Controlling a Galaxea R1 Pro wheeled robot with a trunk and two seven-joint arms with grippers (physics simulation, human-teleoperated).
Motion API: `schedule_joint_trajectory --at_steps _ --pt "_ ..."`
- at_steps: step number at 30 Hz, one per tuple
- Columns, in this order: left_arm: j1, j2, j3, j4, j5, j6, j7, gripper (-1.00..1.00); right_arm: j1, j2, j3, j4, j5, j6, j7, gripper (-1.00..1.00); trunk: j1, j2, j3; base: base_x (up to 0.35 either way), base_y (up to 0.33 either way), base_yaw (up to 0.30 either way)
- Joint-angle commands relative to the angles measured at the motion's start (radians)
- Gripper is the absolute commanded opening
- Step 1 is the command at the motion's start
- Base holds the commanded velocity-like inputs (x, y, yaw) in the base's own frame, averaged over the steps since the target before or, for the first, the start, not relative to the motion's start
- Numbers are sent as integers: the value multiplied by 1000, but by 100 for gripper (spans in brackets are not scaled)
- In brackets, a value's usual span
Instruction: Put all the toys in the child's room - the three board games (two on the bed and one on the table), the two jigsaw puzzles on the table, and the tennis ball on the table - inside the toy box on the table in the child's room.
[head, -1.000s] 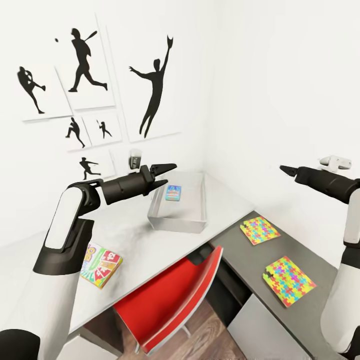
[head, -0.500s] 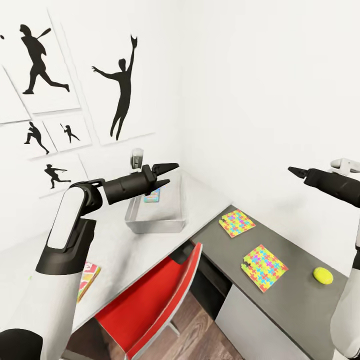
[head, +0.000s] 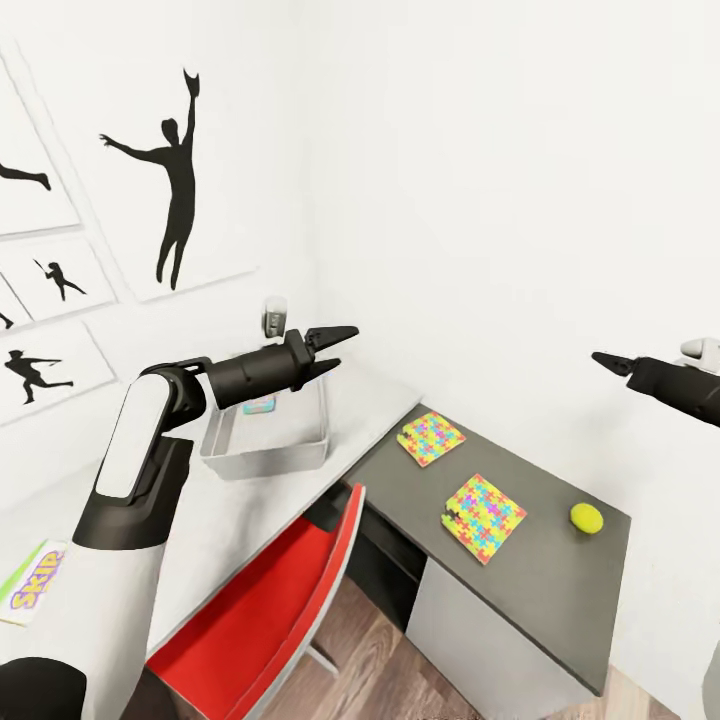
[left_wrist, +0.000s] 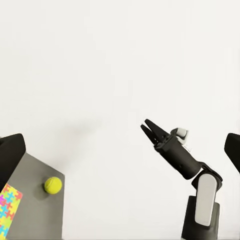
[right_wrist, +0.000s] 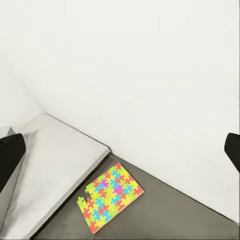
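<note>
On the table's (head: 560, 590) right part lie two jigsaw puzzles — one far (head: 431, 438), one near (head: 484, 503) — with the tennis ball (head: 586, 517) right of them; the toy box (head: 268, 455) sits far left.

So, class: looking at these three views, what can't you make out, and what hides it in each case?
- Toy box contents, head view: the left gripper and its arm cover most of the item inside.
- Board game, head view: cut off by the picture's left edge.
- Right gripper, head view: its arm runs off the right edge.
</note>
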Motion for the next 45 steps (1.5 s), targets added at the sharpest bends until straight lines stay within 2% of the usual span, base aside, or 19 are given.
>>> schedule_joint_trajectory --at_steps 1,5,6,9,12,14,18,20,21,23,24,26,33,35,39,41,42,44,45 --pt "-1 1 -1 -1 10 0 10 100 -1 0 -1 0 6 4 10 100 1 -2 -2 0 0 -287" --pt "-2 -2 -1 0 10 0 10 100 71 -36 -6 0 -72 4 23 100 1 -2 0 0 0 -287" --pt "-2 -2 -1 0 10 0 10 100 71 -36 -6 0 -72 4 23 100 1 -2 0 0 0 -287" --pt "-2 -3 -1 0 10 0 10 100 131 -61 -10 0 -110 4 44 100 1 -2 1 0 0 -287" --pt "-2 -3 -1 0 10 0 10 100 152 -67 -15 0 -118 4 54 100 1 -2 3 0 0 -286" --pt "-2 -7 -2 1 10 0 10 100 196 -76 -35 0 -130 4 80 100 1 -2 4 0 0 -285" --pt "-4 -22 -2 3 9 0 10 100 243 -80 -68 -1 -137 4 116 100 1 -2 6 0 0 -283" --pt "-5 -46 -7 6 1 0 10 100 289 -83 -105 -1 -142 4 158 100 1 -2 8 0 0 -282" --pt "-5 -46 -7 6 1 0 10 100 289 -83 -105 -1 -142 4 158 100 1 -2 8 0 0 -282" --pt "-6 -67 -23 8 -23 0 10 100 328 -84 -139 -1 -145 4 197 100 1 -2 10 0 0 -281" --pt "-6 -67 -23 8 -23 0 10 100 328 -84 -139 -1 -145 4 197 100 1 -2 10 0 0 -281" --pt "-7 -84 -45 10 -59 0 10 100 358 -84 -166 -1 -147 4 229 100 1 -2 12 0 0 -281" --pt "-8 -106 -78 15 -101 -2 6 100 386 -81 -192 0 -148 4 256 100 1 -2 17 0 0 -280" --pt "-8 -122 -102 20 -120 -10 5 100 397 -78 -202 0 -148 4 265 100 1 -2 18 0 0 -280" --pt "-7 -133 -127 22 -132 -19 6 100 404 -76 -208 0 -147 -3 270 100 1 -2 21 0 0 -280" --pt "-2 -140 -153 20 -139 -27 7 100 408 -74 -212 0 -145 -15 273 100 1 -2 23 0 0 -279" --pt "-2 -140 -153 20 -139 -27 7 100 408 -74 -212 0 -145 -15 273 100 1 -2 23 0 0 -278" --pt "12 -145 -185 18 -144 -35 8 100 411 -72 -213 0 -143 -23 274 100 1 -2 25 0 0 -273" --pt "12 -145 -185 18 -144 -35 8 100 411 -72 -213 0 -143 -23 274 100 1 -2 26 0 0 -272"
